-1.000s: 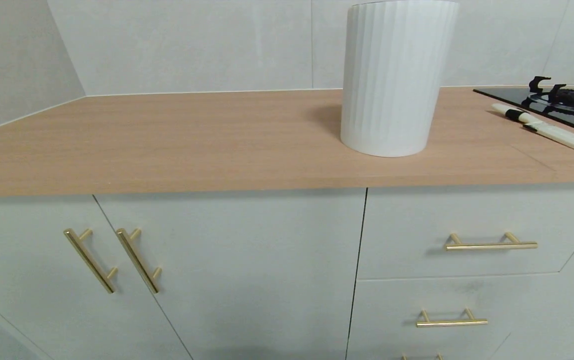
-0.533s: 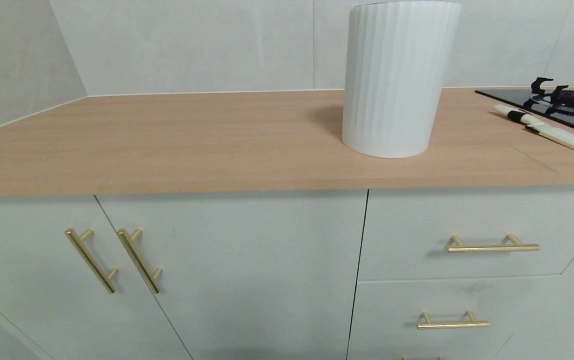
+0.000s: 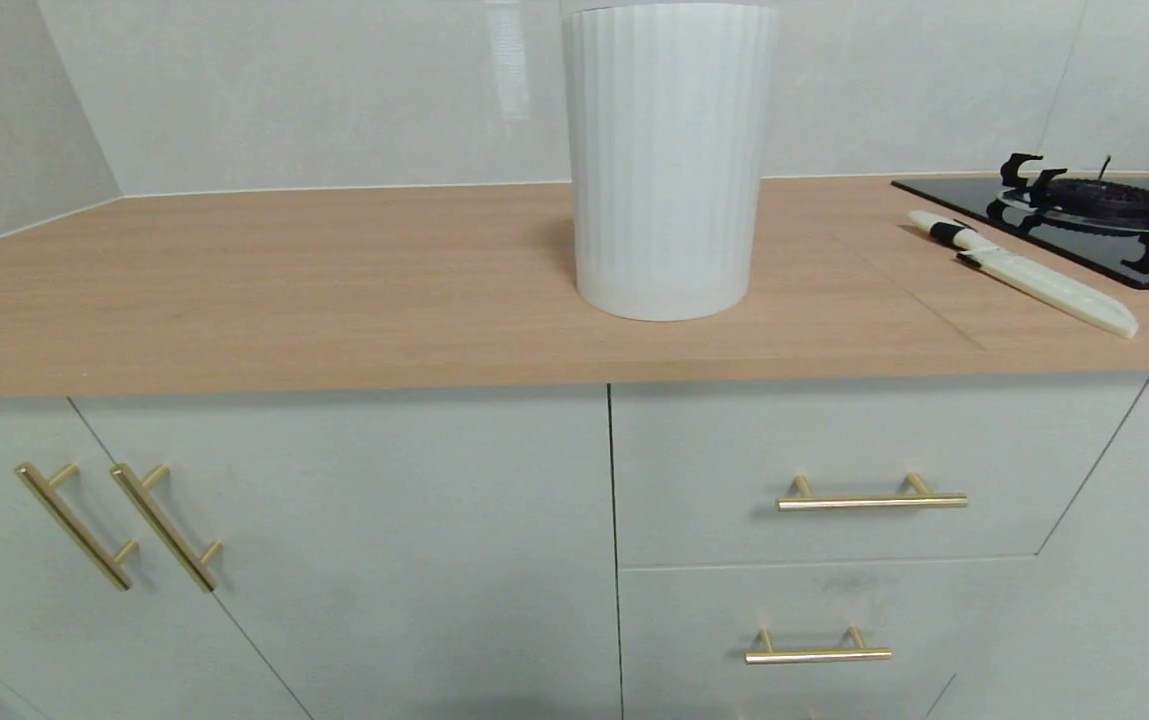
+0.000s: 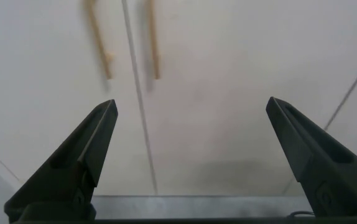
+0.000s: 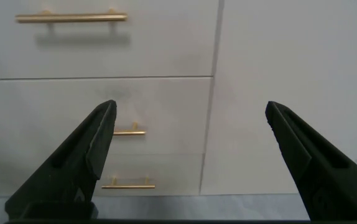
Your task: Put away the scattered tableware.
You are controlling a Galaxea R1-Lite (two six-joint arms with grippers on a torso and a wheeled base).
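A cream knife (image 3: 1022, 272) with a black band on its handle lies on the wooden counter (image 3: 334, 290), beside the black hob. A tall white ribbed container (image 3: 666, 160) stands upright near the counter's front edge. My left gripper (image 4: 191, 109) is open, low down, facing the cabinet doors with two gold handles (image 4: 125, 37). My right gripper (image 5: 191, 112) is open too, facing the drawer fronts with a gold handle (image 5: 71, 18). Neither holds anything.
A black hob with a burner grate (image 3: 1094, 205) sits at the counter's right end. Below the counter are white cabinet doors with slanted gold handles (image 3: 114, 525) and drawers with gold bar handles (image 3: 872, 497). Grey tiled walls close off the back and left.
The whole head picture has shifted left, so the camera has moved sideways to the right; more of the hob and knife shows. Nothing on the counter has moved.
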